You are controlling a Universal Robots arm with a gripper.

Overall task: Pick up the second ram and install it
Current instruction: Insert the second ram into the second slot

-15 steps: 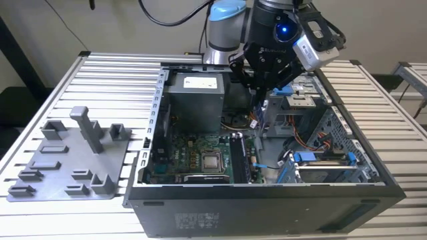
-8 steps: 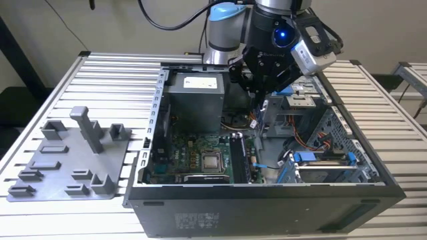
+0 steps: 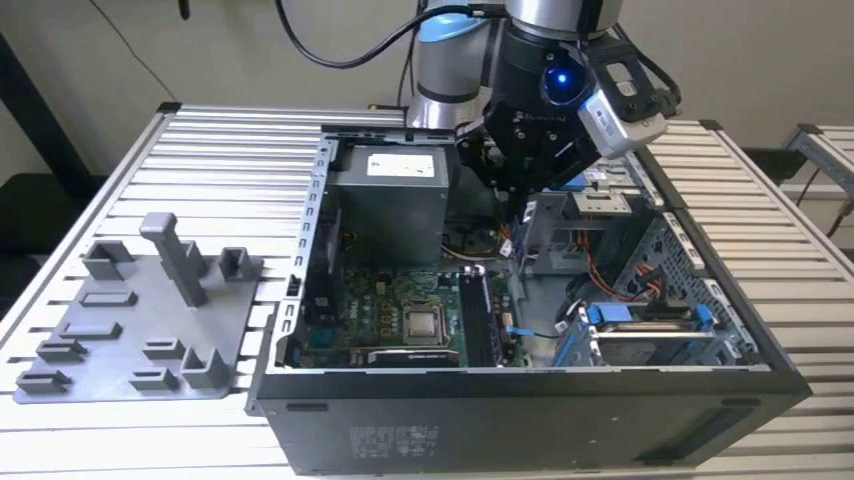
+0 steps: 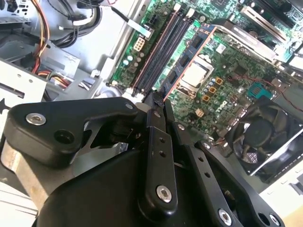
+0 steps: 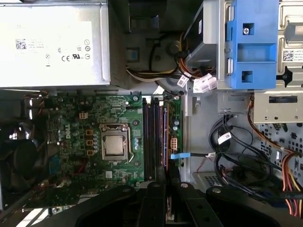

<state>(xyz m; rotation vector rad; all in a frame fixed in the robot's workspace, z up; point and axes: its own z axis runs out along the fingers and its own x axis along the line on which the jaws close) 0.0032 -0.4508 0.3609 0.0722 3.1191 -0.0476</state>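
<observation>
– Since you have the feeds up: where's the gripper?

– Gripper point(image 3: 511, 190) hangs inside the open PC case point(image 3: 534, 400), over the motherboard point(image 5: 94, 123). In the first wrist view I see the power supply point(image 5: 52, 45) on one side of it and the blue drive caddy point(image 5: 251, 42) on the other.

– Holding anything?

– Yes. Fingers point(image 4: 156, 142) are drawn narrow, pinching the second ram point(image 5: 168, 208). I see it edge-on in the first wrist view: a thin dark board poking out past the fingertips.

– Position against the slots?

– Board runs parallel to the memory slots point(image 5: 154, 137). It lines up roughly with the edge of the slot bank that faces away from the CPU socket point(image 5: 114, 144). Exterior view has the gripper raised above the motherboard, so the stick is not seated. I can't judge the gap.

– First stick in?

– Can't tell. The slots all read as dark bars from here.

– Anything close to the drop zone?

– Blue-tagged cable point(image 5: 180, 155) lies just beside the slots, on the drive-cage side. Cooling fan point(image 4: 265, 137) sits beyond the socket, well apart from the stick.

– And the holder?

– Gray holder tray point(image 3: 134, 330) is on the slatted table point(image 3: 227, 150), at the exterior view's left of the case, well apart from the gripper.
</observation>
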